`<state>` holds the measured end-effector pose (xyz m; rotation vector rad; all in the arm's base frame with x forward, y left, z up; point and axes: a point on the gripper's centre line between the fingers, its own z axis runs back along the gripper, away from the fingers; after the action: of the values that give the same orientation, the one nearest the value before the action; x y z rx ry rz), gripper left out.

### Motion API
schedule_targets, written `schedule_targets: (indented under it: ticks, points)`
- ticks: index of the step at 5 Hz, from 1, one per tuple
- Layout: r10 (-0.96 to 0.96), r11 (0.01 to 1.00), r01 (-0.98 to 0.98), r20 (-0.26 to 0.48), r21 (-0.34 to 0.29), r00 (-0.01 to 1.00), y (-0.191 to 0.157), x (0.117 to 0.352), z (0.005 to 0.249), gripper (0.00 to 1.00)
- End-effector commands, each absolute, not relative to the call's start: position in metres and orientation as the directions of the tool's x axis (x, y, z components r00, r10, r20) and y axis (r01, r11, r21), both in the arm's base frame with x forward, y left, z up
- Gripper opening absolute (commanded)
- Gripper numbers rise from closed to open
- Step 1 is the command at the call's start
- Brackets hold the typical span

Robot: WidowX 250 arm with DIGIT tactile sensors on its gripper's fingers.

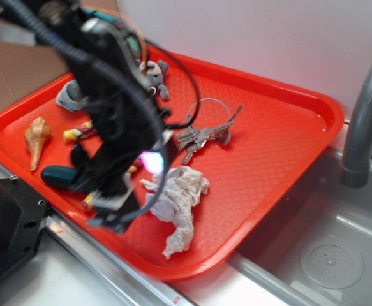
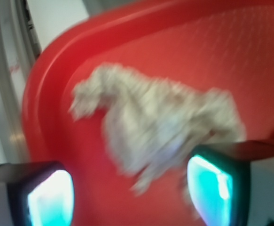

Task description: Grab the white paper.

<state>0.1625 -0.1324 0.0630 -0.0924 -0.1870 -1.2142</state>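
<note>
The white paper (image 1: 179, 203) is a crumpled off-white wad with a twisted tail, lying on the red tray (image 1: 281, 134) near its front edge. In the wrist view the white paper (image 2: 155, 117) is blurred and spreads across the middle, just beyond the fingertips. My gripper (image 1: 119, 207) hangs low over the tray, just left of the paper. It is open: its two cyan-lit pads (image 2: 50, 197) stand wide apart with bare red tray between them, and the gripper (image 2: 129, 197) holds nothing. The paper's near edge reaches toward the right pad.
On the tray lie a bunch of keys on a ring (image 1: 205, 131), a seashell (image 1: 36, 137), a dark green object (image 1: 61, 177), a small grey plush (image 1: 154, 73) and a pale cloth (image 1: 67, 97). A metal sink (image 1: 326, 255) with a grey faucet (image 1: 361, 121) lies right of the tray.
</note>
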Motion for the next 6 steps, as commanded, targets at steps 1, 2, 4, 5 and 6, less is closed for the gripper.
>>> schedule_targets:
  ticks: [1,2,4,5,6]
  points:
    - [-0.946,0.240,0.971,0.224,-0.003,0.235,-0.152,0.189,0.042,1.00]
    - [-0.951,0.177,0.984,0.253,-0.029,0.178,-0.160,0.167,0.039,1.00]
    - [-0.962,0.147,0.988,0.225,-0.046,0.153,-0.163,0.145,0.038,1.00]
    - [-0.965,0.171,0.984,0.193,-0.056,0.179,-0.163,0.141,0.030,0.00]
    - [-0.969,0.184,0.981,0.159,-0.062,0.191,-0.160,0.142,0.024,0.00]
